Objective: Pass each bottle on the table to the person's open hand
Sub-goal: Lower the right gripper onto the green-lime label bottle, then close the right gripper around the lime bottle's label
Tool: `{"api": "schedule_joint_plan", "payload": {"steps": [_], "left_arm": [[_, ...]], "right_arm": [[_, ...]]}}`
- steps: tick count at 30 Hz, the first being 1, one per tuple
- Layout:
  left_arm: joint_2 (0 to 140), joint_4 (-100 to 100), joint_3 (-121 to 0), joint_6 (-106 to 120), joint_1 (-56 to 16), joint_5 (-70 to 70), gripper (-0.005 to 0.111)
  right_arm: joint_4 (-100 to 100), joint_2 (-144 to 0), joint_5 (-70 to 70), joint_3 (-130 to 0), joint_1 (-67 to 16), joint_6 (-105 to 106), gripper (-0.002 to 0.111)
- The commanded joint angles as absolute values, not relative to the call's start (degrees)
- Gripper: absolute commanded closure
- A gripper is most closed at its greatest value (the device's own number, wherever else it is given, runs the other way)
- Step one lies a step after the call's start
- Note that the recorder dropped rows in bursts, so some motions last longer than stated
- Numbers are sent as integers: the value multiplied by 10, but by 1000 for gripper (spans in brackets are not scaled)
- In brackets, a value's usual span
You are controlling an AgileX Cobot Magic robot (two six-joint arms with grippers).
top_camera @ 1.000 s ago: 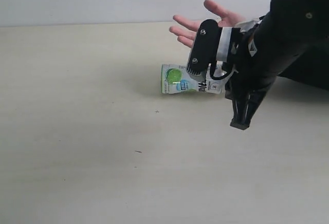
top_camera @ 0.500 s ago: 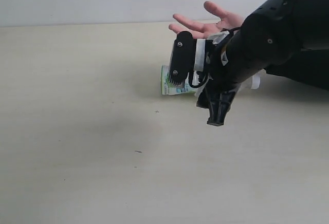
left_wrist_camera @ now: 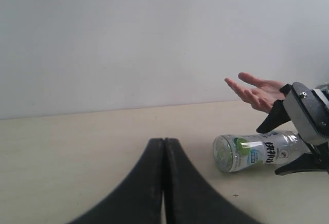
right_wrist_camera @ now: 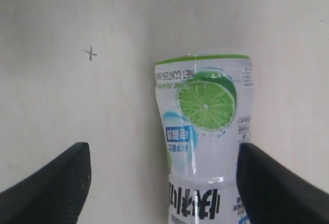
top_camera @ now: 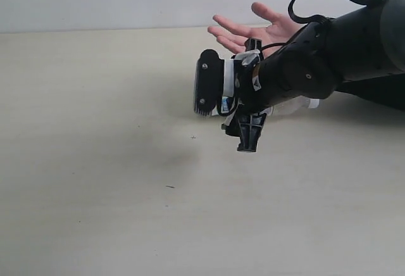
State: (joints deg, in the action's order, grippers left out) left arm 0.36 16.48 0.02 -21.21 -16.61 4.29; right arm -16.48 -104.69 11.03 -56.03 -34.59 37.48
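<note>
Lime bottle (right_wrist_camera: pixel 205 126) lies on its side on the table (top_camera: pixel 95 162). Right gripper (right_wrist_camera: pixel 162 180): jaws spread and straddling the bottle's body, not pinching it. One finger is close beside the bottle, the other apart. The person's open hand (top_camera: pixel 253 28) is held palm up nearby. Left gripper (left_wrist_camera: pixel 164 183): jaws pressed together, well apart from the bottle.

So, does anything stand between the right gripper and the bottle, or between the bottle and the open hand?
Nothing visible. The right gripper is open, straddling the lying lime bottle. Only bare table shows between it and the person's open hand.
</note>
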Motion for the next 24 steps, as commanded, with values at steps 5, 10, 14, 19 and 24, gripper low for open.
{"api": "schedule_joint_plan", "payload": {"steps": [5, 10, 14, 19, 24], "left_arm": [[0, 166, 0, -212, -166, 38, 107], [0, 166, 0, -212, -166, 38, 107], [0, 166, 0, -212, -166, 38, 107], [0, 166, 0, -212, -166, 38, 107], [0, 166, 0, -212, -166, 38, 107]], "right_arm": [[-206, -1050, 90, -564, -347, 355, 31], [-227, -1050, 99, -571, -347, 333, 30], [-252, -1062, 163, -613, -347, 292, 30], [-264, -1080, 201, -646, -347, 289, 30], [-293, -1113, 224, -657, -347, 287, 30]]}}
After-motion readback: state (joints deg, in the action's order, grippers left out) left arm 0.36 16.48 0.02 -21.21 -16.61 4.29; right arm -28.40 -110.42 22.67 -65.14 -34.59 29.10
